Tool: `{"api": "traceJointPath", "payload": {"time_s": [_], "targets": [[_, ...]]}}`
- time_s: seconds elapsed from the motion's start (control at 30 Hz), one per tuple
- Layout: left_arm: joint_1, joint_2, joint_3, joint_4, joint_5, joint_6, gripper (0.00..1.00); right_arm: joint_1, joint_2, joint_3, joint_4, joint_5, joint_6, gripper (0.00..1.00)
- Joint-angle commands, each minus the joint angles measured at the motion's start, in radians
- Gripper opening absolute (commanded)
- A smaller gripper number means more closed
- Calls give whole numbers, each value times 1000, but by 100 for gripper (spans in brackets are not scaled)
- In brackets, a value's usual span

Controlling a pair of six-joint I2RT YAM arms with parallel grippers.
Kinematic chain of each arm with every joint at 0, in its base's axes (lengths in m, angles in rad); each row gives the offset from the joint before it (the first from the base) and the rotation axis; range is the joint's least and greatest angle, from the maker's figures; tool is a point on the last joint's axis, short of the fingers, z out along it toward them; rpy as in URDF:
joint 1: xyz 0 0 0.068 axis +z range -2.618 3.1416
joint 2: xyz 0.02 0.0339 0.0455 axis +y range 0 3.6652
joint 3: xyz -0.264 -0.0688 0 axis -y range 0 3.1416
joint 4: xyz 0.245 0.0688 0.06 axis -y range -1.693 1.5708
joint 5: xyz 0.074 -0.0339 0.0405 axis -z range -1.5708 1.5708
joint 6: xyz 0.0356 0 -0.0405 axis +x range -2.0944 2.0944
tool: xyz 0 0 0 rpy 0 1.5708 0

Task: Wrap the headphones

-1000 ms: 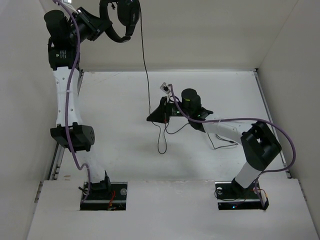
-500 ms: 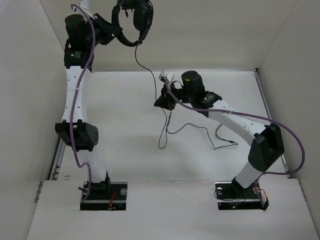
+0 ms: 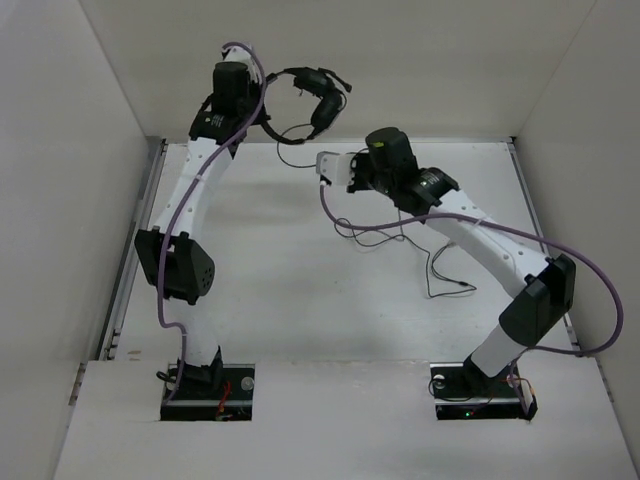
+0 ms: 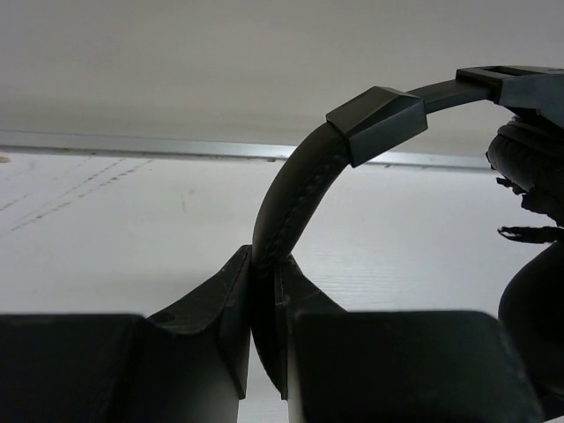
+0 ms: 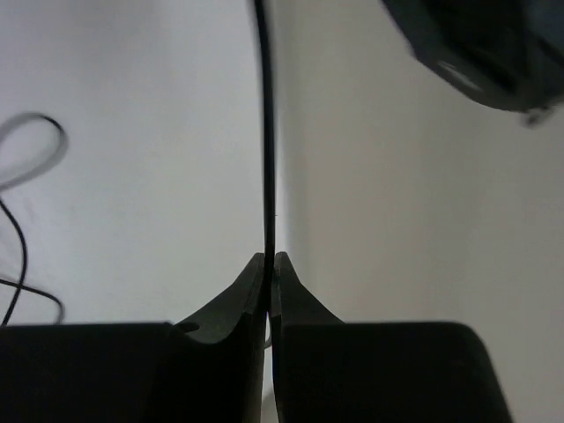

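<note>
**Item 1: headphones** (image 3: 312, 98). Black, over-ear. Held in the air at the far edge of the table (image 3: 260, 270), in front of the back wall, and touching no surface. The headband (image 4: 295, 189) arcs up and to the right out of the grip, and one padded earcup (image 4: 531, 163) hangs at the right edge of the left wrist view. Lifting the set probably leaves room around it for passing turns of lead.

**Item 2: left gripper** (image 4: 264, 269). The jaws are closed narrow on the stitched headband, pinching it edge-on near one end. It seems to act as the fixed holder.

**Item 3: cable** (image 5: 265, 132). Thin and black. A loose run curves from the right-hand grip towards the headphones. The slack trails back in loose loops on the table (image 3: 440, 280), under the right arm.

**Item 4: right gripper** (image 5: 269, 264). The fingertips are pressed together with the cable caught between them. It sits just beside and below the headphones. Judged as the winding hand.

**Item 5: purple harness cable** (image 3: 592, 270). Robot wiring along each arm, not part of the task.

**Markings:** no brand, label or writing can be read on any item. The plugs cannot be made out.

**Status:** judged early to mid wrap, as most of the lead lies unwound.
</note>
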State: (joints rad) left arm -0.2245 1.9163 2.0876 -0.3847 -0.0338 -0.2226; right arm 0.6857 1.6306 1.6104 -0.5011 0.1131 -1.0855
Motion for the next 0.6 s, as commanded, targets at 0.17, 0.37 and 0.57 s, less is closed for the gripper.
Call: {"api": "traceJointPath", "payload": {"time_s": [0.17, 0.37, 0.57], "targets": [[-84, -37, -69, -103, -130, 252, 1, -209, -69, 195, 297, 212, -323, 0], [-132, -19, -112, -197, -92, 290, 1, -240, -120, 188, 487, 148, -341, 0], [-192, 7, -107, -206, -74, 302, 1, -191, -193, 69, 544, 71, -324, 0]]}}
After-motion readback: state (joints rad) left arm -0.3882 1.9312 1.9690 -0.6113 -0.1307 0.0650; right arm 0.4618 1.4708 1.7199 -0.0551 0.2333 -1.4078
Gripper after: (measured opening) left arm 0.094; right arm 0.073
